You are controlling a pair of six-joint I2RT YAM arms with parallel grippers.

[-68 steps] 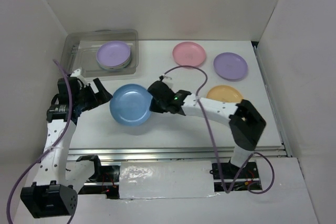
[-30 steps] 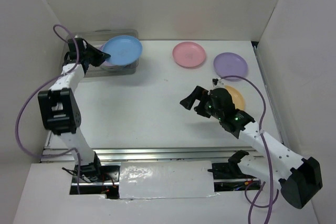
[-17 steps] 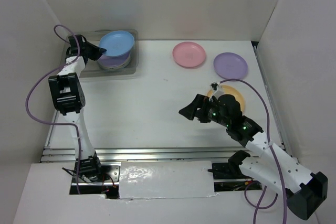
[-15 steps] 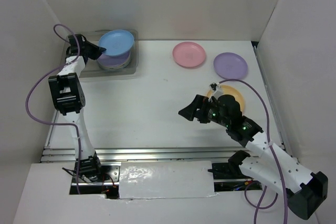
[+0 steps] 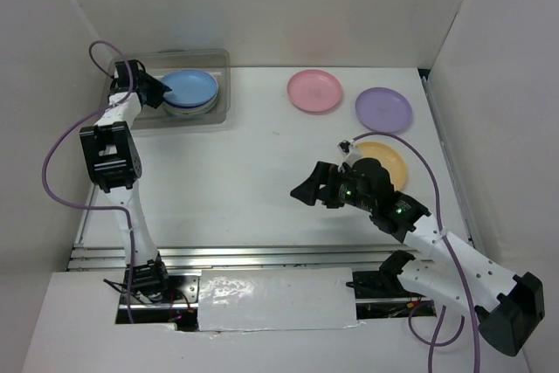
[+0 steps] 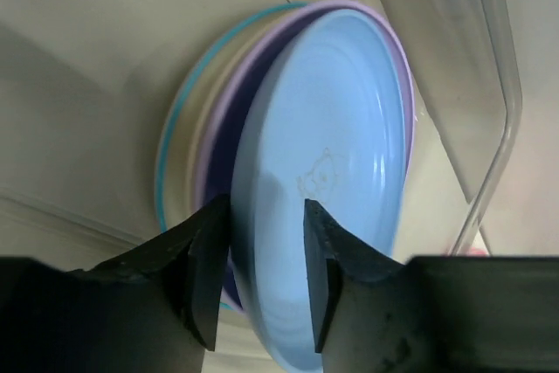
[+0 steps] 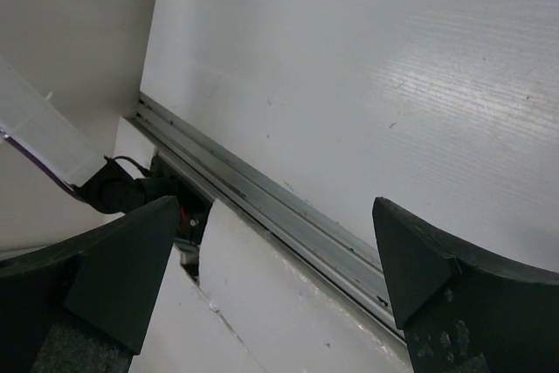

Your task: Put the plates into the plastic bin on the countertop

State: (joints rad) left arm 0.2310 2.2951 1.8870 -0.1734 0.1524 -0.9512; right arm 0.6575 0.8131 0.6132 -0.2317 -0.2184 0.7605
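The light blue plate (image 5: 190, 89) lies on top of a stack inside the plastic bin (image 5: 222, 111) at the back left of the countertop (image 5: 236, 172). My left gripper (image 5: 157, 92) is at the plate's left rim. In the left wrist view the jaws of the left gripper (image 6: 265, 207) stand apart, open, with the blue plate (image 6: 332, 155) edge between them, over a purple plate (image 6: 218, 155). Pink (image 5: 314, 90), purple (image 5: 383, 109) and orange-yellow (image 5: 378, 156) plates lie on the counter. My right gripper (image 5: 306, 191) hangs open and empty left of the orange-yellow plate.
White walls enclose the counter on three sides. A metal rail (image 5: 262, 253) runs along the front edge, also seen as the rail (image 7: 262, 198) under the right gripper (image 7: 275, 207). The right arm (image 5: 410, 216) covers part of the orange-yellow plate.
The left gripper lowered the blue plate from a tilt above the bin onto the stack and its jaws have parted. The right gripper shifted slightly left and toward the front.
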